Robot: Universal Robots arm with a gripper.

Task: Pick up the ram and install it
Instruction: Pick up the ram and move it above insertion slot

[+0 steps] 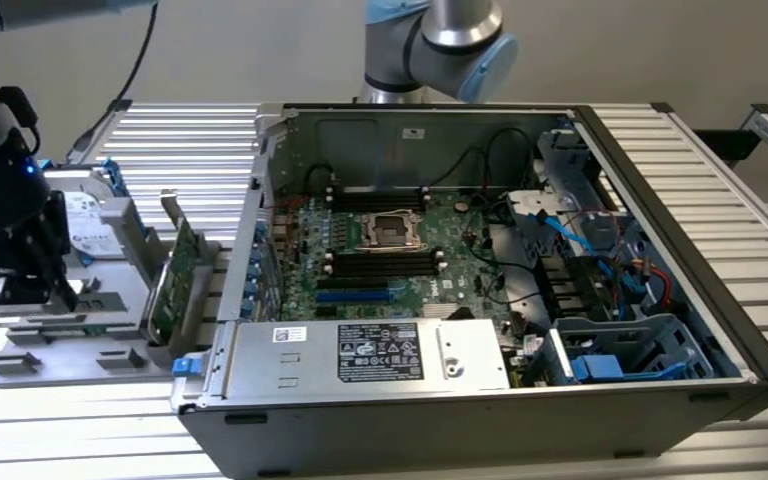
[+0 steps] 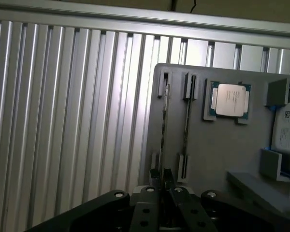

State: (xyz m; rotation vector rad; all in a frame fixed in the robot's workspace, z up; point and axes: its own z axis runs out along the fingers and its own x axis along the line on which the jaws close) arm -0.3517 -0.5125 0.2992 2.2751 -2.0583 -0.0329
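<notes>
Gripper (image 2: 163,180): we see it clamped near the middle of the ram (image 2: 165,126).
Ram: on edge in the air above the grey tray (image 2: 217,150).

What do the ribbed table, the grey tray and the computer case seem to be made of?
The table is probably aluminium: bare silvery ribs with a soft sheen. The tray looks like matte grey plastic: dull, even, with moulded slots. The computer case seems to be sheet metal, likely steel: thin grey folded walls, and the outside looks painted dark.
</notes>
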